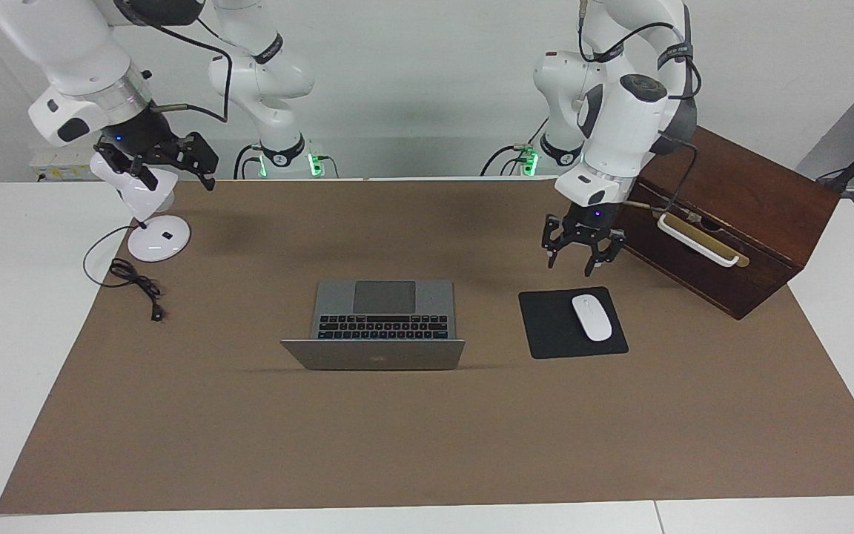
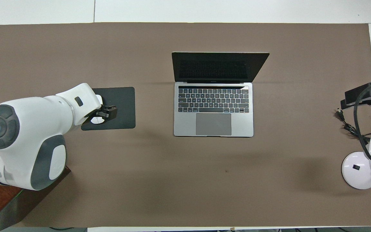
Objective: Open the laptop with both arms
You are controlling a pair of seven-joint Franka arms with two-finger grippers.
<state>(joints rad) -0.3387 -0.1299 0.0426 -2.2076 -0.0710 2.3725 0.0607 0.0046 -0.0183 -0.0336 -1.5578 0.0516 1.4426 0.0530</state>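
The silver-grey laptop (image 1: 382,320) stands open at the table's middle, with its black keys and grey trackpad showing; in the overhead view its dark screen faces the robots (image 2: 213,109). My left gripper (image 1: 580,259) hangs open and empty above the table, between the laptop and the wooden box, over the mouse pad's edge nearer to the robots; it also shows in the overhead view (image 2: 106,112). My right gripper (image 1: 167,172) is open and empty, raised high over the white lamp at the right arm's end of the table; it also shows in the overhead view (image 2: 364,96). Neither gripper touches the laptop.
A black mouse pad (image 1: 545,334) with a white mouse (image 1: 591,317) lies beside the laptop toward the left arm's end. A brown wooden box (image 1: 723,215) with a white handle stands past it. A white lamp (image 1: 153,241) and a black cable (image 1: 134,278) lie at the right arm's end.
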